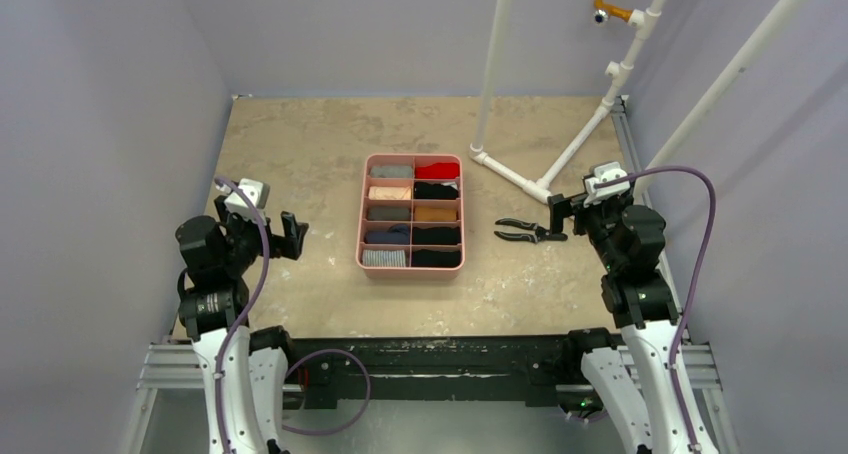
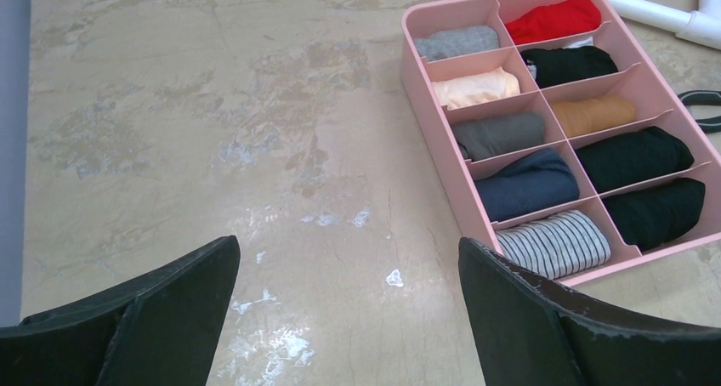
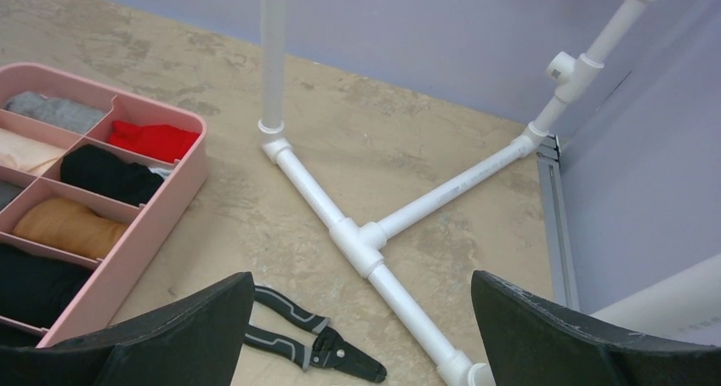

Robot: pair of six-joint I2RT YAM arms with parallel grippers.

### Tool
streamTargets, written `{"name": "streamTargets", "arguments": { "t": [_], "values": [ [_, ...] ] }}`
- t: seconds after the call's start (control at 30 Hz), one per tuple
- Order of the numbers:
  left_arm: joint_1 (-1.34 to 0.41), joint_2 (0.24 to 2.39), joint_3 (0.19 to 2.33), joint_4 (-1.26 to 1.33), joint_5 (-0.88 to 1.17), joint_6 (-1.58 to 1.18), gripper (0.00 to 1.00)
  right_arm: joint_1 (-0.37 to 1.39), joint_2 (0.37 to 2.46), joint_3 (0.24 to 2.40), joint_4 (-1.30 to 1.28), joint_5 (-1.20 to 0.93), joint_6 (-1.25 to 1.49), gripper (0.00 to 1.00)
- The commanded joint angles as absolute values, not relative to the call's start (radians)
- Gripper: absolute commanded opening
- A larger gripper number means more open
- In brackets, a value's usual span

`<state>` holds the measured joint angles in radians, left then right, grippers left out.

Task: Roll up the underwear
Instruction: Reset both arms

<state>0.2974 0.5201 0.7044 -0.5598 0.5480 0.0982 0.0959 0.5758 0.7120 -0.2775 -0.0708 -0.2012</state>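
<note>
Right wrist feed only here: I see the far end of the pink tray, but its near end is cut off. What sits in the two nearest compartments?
Observer: A grey striped roll on the left arm's side, and a black roll beside it.
Operator: Any compartment empty?
Observer: No, all ten compartments of the pink tray hold a rolled garment.
Operator: And my other arm?
Observer: The left gripper hangs open and empty to the left of the tray, not touching it.
</note>
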Motion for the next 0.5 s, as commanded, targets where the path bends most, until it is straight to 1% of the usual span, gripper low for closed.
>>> {"name": "streamTargets", "arguments": {
  "t": [0.0,0.47],
  "values": [
    [0.308,0.509,0.692,-0.51,0.58,0.117,1.0,0.092,0.573,0.702,-0.25,-0.084,-0.215,0.99],
    [0.316,0.541,0.695,-0.518,0.592,0.118,1.0,0.093,0.595,0.694,-0.237,-0.069,-0.213,0.99]
  ]
}}
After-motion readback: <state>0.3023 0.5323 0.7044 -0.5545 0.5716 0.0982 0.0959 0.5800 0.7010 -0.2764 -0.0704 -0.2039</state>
